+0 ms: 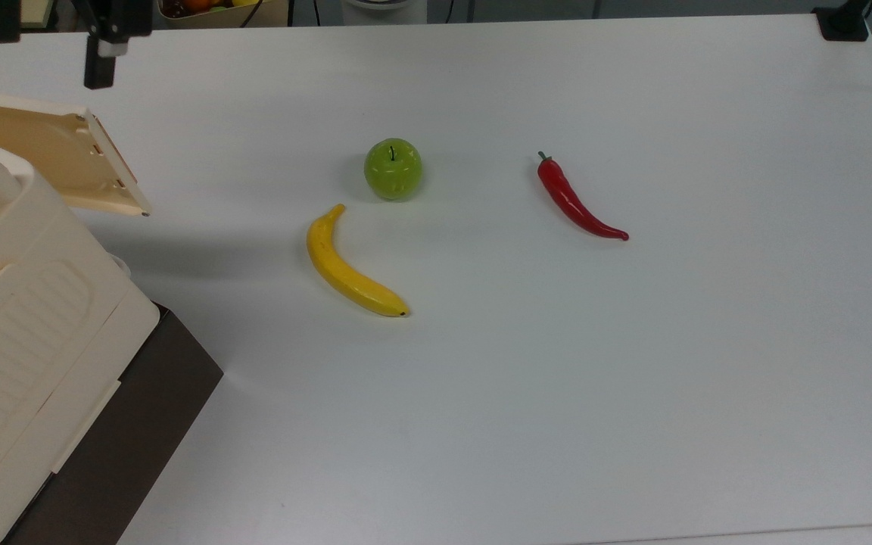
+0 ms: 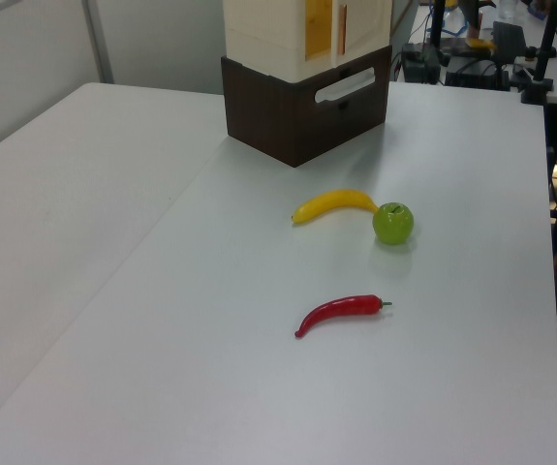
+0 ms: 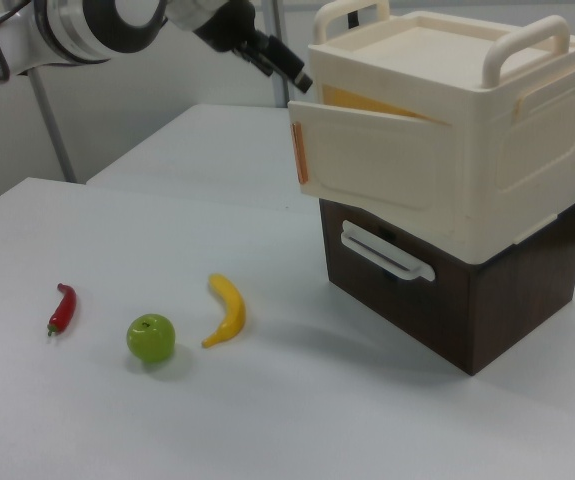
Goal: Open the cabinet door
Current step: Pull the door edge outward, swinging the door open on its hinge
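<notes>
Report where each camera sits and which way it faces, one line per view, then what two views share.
Top view: high overhead, looking down on the table; cabinet at the top view's left, open jaws at its upper left.
Left view: raised, looking along the table past the chili toward the cabinet.
Right view: raised above the table, facing the open cabinet door; arm upper left.
Top and right views share the banana and apple.

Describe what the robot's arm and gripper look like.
In the right view, the arm is white and silver, built of rounded segments with black rings at the joints. It ends in a black gripper with slim, straight black fingers. In the top view the gripper shows two black fingers, one with a pale band near its tip.
</notes>
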